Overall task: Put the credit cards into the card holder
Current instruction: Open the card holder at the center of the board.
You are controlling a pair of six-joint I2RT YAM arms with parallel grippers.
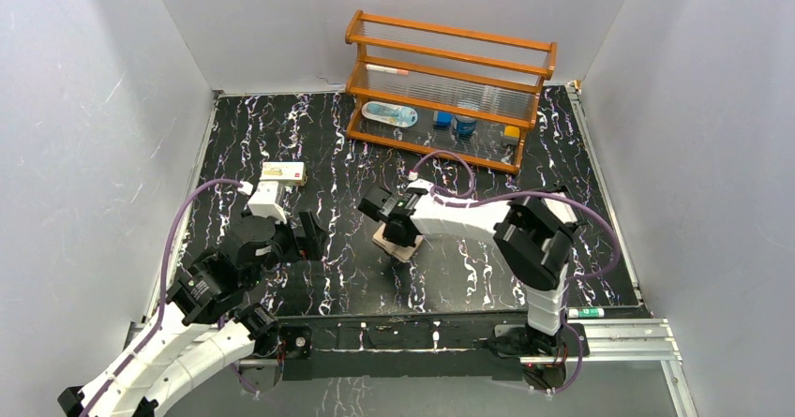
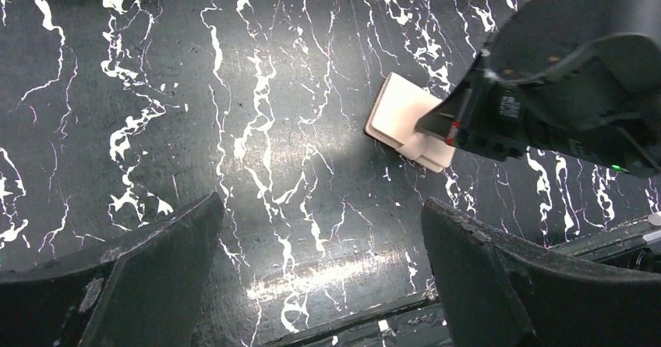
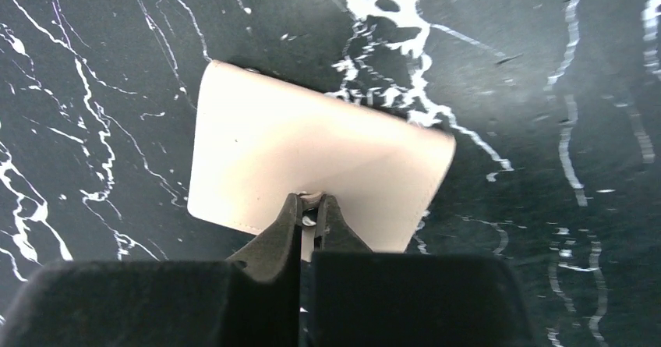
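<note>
Right fingers clamped on the holder's edge, left ones wide open beside it

The tan holder (image 3: 312, 152) sits mid-desk (image 1: 244, 136). The right fingers (image 3: 284, 230) are pinched tight on the middle of the long edge on their side, so its long axis runs crosswise to them. There's a thin pale sliver between the tips, and I can't tell if it's a flap or a card tbh. The left fingers (image 2: 156, 269) hang spread wide just left of it, with the holder ahead and to their right. I can't spot any loose cards. My guess is the next move turns on that edge grip, and the right arm is the one already on it.
</note>
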